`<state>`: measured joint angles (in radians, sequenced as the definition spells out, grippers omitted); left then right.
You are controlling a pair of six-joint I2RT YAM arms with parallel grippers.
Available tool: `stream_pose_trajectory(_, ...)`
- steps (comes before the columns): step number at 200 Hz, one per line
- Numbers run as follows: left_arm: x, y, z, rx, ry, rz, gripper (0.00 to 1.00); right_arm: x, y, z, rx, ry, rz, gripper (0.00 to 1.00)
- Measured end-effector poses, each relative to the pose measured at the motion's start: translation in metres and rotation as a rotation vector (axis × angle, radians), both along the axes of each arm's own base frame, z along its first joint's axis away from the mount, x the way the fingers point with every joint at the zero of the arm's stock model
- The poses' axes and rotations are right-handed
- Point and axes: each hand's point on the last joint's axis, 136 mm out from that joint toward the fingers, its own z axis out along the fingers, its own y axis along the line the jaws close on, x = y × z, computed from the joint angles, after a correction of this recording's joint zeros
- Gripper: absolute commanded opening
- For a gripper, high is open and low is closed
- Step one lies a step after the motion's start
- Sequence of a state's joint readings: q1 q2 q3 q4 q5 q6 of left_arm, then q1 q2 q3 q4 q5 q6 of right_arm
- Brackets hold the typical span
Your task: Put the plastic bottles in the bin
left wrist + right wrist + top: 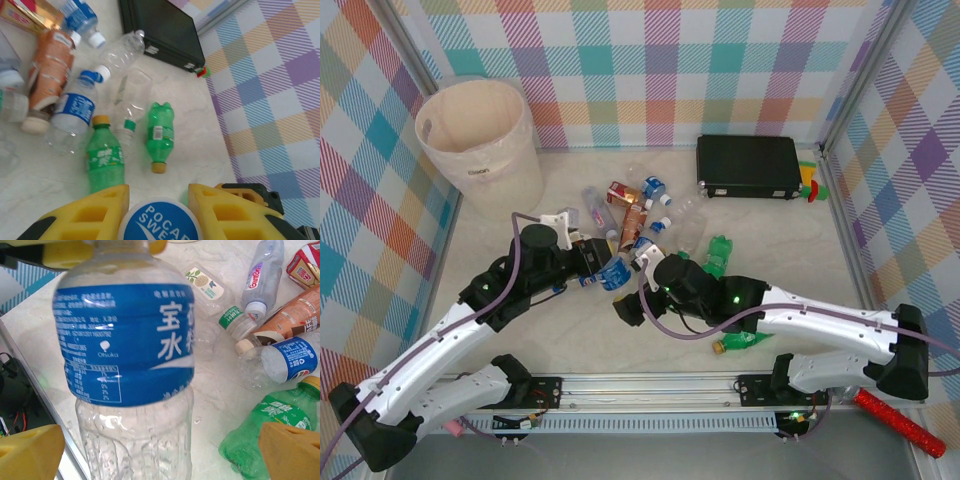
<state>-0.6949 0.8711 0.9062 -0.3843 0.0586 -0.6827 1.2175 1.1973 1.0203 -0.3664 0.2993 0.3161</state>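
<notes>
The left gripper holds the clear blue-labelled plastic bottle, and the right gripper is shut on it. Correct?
No: the left gripper holds the clear blue-labelled plastic bottle, but the right gripper is open around it, as the right wrist view shows.

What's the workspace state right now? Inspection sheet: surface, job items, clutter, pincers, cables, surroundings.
Surface: pale tabletop, no spills seen.
Job's things: bin upright at the far left, liner in; bottle pile lying mid-table; green bottle lying by the right arm near the front rail; blue-label bottle in the left pincer.
Clutter: black case at the far right; red cylinder beyond the front rail, right.
Pincers: left pincer shut on the blue-label bottle; right pincer open, fingers either side of that bottle, not touching.
Cables: purple cables run along both arms.
Surroundings: plaid walls on three sides.
</notes>
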Motion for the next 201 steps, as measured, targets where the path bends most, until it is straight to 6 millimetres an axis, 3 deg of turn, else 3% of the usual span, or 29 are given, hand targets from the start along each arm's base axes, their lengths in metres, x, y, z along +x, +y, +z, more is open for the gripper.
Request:
stream_pose_trajectory(36,0.002,0.02,0.017,0.075,-0.093,0.051,0.05,0.01,0.008,-0.002,-0.003,-0.004,-0.046,0.99)
stream_pose_trajectory(105,0.005,0.058,0.031,0.226,-0.184,0.168,0.06,0.034,0.048,0.005,-0.002,-0.04,-0.08,0.99)
stream_pose_trajectory(171,-0.003,0.084,0.052,0.276,-0.224,0.235,0.06,0.038,0.069,0.02,0.093,-0.076,-0.054,0.99)
stream_pose_trajectory(201,-0.007,0.088,0.051,0.283,-0.218,0.241,0.06,0.036,0.072,0.022,0.107,-0.071,-0.042,0.99)
